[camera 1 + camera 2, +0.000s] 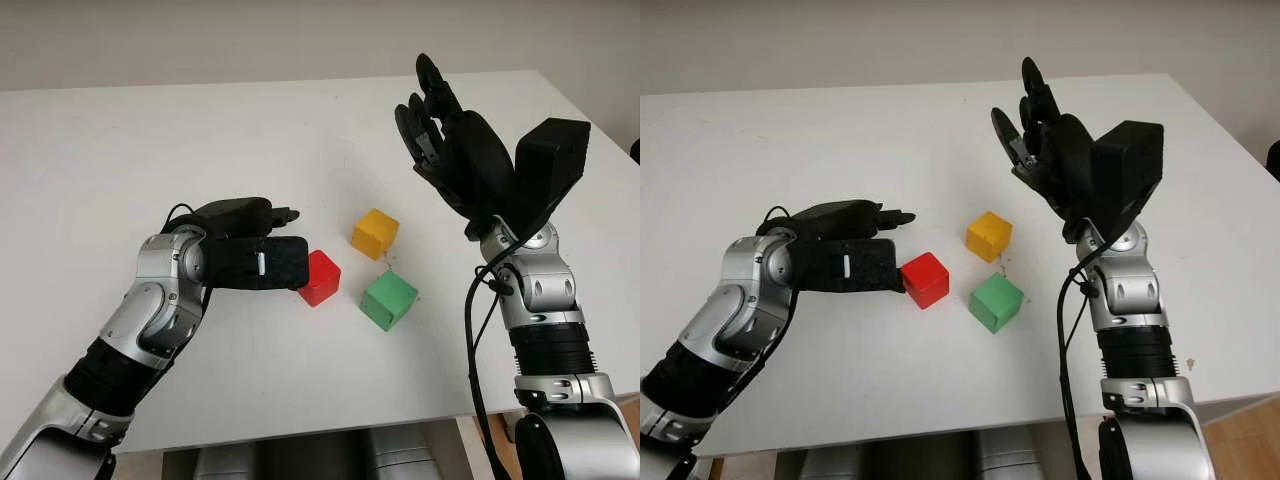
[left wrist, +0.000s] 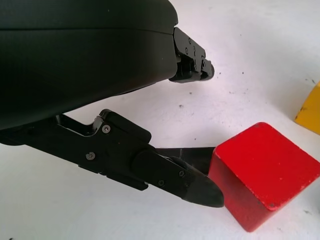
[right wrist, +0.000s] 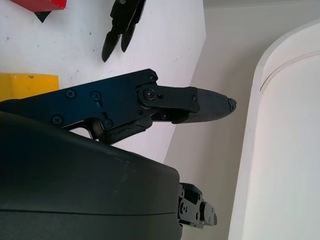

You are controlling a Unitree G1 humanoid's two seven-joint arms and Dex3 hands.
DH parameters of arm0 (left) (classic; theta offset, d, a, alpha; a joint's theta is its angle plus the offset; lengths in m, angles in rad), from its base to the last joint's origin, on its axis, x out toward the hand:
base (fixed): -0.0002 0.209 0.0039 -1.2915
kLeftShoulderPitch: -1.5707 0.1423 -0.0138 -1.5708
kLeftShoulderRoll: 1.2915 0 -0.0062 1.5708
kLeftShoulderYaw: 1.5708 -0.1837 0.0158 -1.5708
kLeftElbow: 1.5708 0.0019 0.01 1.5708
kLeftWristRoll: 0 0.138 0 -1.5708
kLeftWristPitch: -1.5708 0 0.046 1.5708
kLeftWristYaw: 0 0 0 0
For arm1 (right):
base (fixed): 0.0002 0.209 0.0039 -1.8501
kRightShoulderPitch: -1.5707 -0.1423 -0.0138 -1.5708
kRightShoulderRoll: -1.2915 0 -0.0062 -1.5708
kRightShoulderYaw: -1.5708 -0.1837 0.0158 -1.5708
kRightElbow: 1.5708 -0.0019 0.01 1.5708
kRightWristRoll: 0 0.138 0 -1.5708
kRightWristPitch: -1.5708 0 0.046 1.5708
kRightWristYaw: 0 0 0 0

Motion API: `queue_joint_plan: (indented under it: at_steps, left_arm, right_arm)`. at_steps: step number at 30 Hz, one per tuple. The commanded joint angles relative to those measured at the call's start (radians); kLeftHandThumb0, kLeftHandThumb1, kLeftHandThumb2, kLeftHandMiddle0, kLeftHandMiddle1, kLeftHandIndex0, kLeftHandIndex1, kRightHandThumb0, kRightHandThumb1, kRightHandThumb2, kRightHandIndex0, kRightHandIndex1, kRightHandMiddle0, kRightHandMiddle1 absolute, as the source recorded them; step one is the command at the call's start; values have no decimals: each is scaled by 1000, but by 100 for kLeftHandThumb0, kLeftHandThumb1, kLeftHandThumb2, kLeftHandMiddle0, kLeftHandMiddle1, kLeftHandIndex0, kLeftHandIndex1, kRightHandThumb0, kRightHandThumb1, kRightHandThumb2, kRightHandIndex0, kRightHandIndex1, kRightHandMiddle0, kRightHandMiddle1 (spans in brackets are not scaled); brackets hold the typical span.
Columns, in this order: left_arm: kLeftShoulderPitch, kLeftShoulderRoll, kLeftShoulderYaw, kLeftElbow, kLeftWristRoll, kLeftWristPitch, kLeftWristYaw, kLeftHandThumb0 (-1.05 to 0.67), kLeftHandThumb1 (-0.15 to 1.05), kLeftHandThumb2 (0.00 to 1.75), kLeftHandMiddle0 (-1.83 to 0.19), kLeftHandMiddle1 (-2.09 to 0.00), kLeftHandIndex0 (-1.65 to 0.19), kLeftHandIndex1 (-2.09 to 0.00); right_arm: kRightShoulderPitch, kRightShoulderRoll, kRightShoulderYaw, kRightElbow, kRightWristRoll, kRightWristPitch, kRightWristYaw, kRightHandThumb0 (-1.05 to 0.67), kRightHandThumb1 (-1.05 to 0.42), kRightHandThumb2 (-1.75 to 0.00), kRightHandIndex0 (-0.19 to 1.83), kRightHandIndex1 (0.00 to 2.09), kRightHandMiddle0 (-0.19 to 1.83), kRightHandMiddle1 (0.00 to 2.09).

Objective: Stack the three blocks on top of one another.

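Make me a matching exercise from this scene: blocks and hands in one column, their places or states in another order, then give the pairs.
Column one:
1. red block
2. yellow block
3. green block
4. right hand

Column two:
A. raised above the table, open, holding nothing
B. farthest of the three blocks from the robot
C. right at the left hand's fingertips
D. nearest block to the table's front edge, on the right-hand side of the group

Pairs: 1-C, 2-B, 3-D, 4-A

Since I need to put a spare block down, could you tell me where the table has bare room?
The table is bare behind the left hand and along its front edge. The middle is crowded: red block, yellow block, green block.
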Motion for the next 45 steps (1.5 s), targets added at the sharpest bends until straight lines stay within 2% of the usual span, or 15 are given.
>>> queue_joint_plan:
  at_steps: [1, 6, 18, 23, 29, 32, 37, 40, 45]
  left_arm:
    - [-35, 20, 36, -29, -15, 7, -11, -82, 96, 6, 11, -2, 0, -1]
    - [-44, 40, 81, -45, -44, 24, -9, -85, 97, 6, 14, -3, 4, -2]
    - [-8, 72, 184, -136, -178, 13, 21, -86, 99, 6, 16, -5, 6, -5]
    - [6, 67, 191, -174, -190, 43, 43, -88, 103, 8, 13, -6, 2, -7]
    - [42, 59, 150, -219, -155, 51, 87, -92, 105, 18, 12, -6, -2, -7]
    - [56, 63, 129, -242, -148, 20, 86, -95, 105, 20, 12, -6, -3, -7]
    - [58, 75, 114, -281, -159, -18, 48, -94, 103, 10, 13, -5, -6, -7]
    - [49, 96, 111, -274, -172, -67, 22, -95, 103, 8, 15, -4, -8, -7]
    - [61, 122, 88, -246, -179, -202, 28, -96, 101, 5, 17, -4, -13, -9]
  right_arm:
    - [-1, -4, -8, -6, 6, -15, 7, -59, -105, -44, -19, 4, -14, 5]
    - [-6, -9, -4, 1, -5, -18, 10, -60, -105, -45, -19, 4, -13, 5]
    - [-12, -12, -7, 4, -4, -20, 19, -59, -105, -43, -19, 5, -13, 5]
    - [-14, -16, -5, 3, -11, -23, 19, -58, -105, -44, -19, 5, -13, 6]
    - [-15, -13, -8, 2, 2, -15, 31, -58, -105, -44, -19, 3, -15, 5]
    - [-14, -12, -9, 1, 3, -17, 30, -58, -105, -44, -19, 2, -15, 5]
    - [-17, -16, -5, 4, -9, -22, 24, -58, -105, -44, -19, 3, -13, 6]
    - [-17, -14, -7, 0, -11, -17, 16, -59, -105, -43, -19, 3, -13, 6]
    - [-15, -14, -4, -2, -13, -23, 18, -59, -105, -45, -19, 2, -14, 5]
